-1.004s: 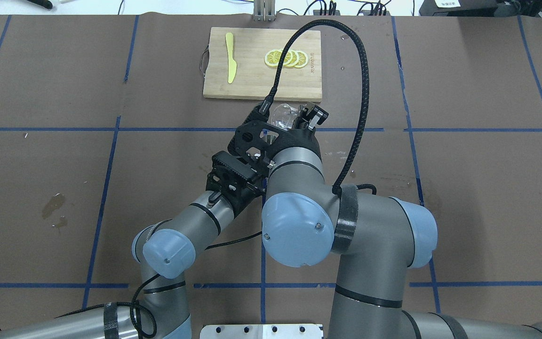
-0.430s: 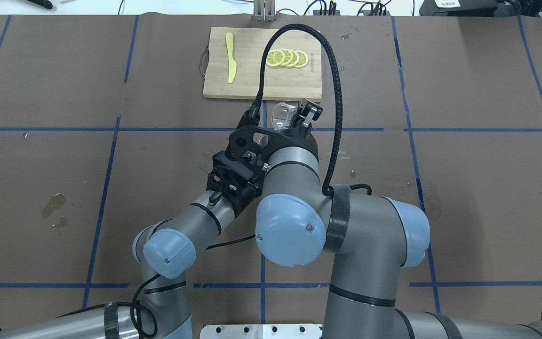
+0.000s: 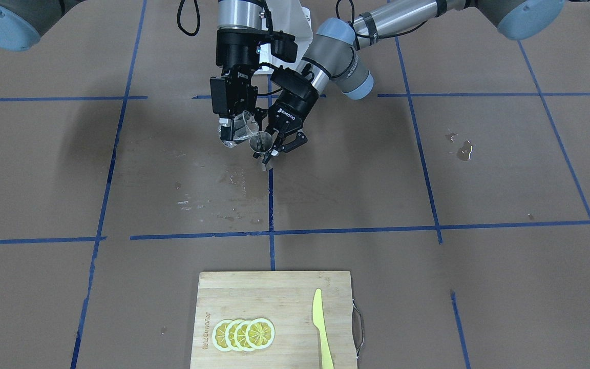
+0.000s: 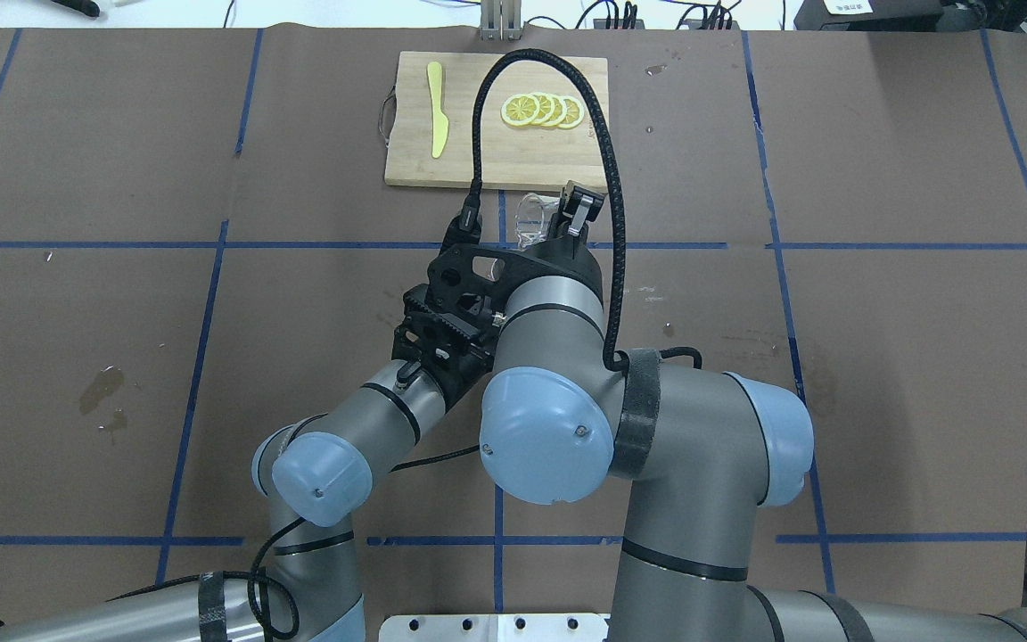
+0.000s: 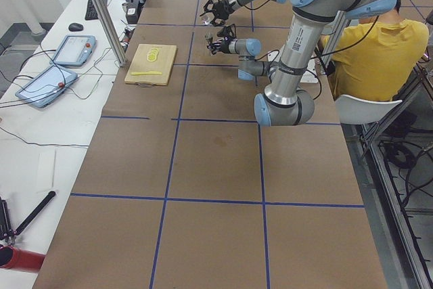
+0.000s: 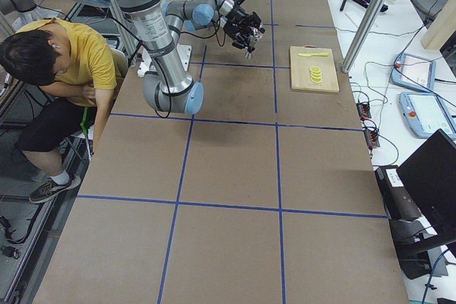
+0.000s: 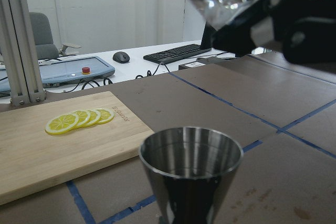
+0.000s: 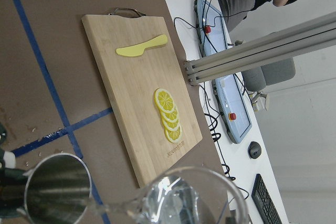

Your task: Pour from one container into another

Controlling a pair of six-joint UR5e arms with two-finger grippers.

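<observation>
Looking down from across the table [image 3: 428, 169], the front-facing camera showed the right gripper [image 3: 234, 132] clamped on a clear glass beaker [image 3: 242, 127], tipped so its lip hung just over a steel measuring cup [image 3: 260, 139]. The left gripper [image 3: 276, 146] pinched that cup low on its body and held it upright above the table. Nearer the camera lay a cutting board [image 3: 274, 292] with lemon slices [image 3: 244, 334] and a yellow knife [image 3: 320, 328], well apart from both arms. From overhead, the right arm covered the left gripper's fingers and only the beaker showed. The two side views gave both grippers small and close together, with a person in a yellow shirt [image 5: 379, 45] seated behind the robot. The left wrist camera had the cup's open mouth below the tilted beaker. The right wrist camera showed the beaker's spout beside the cup's rim. Whether liquid ran could not be told.
</observation>
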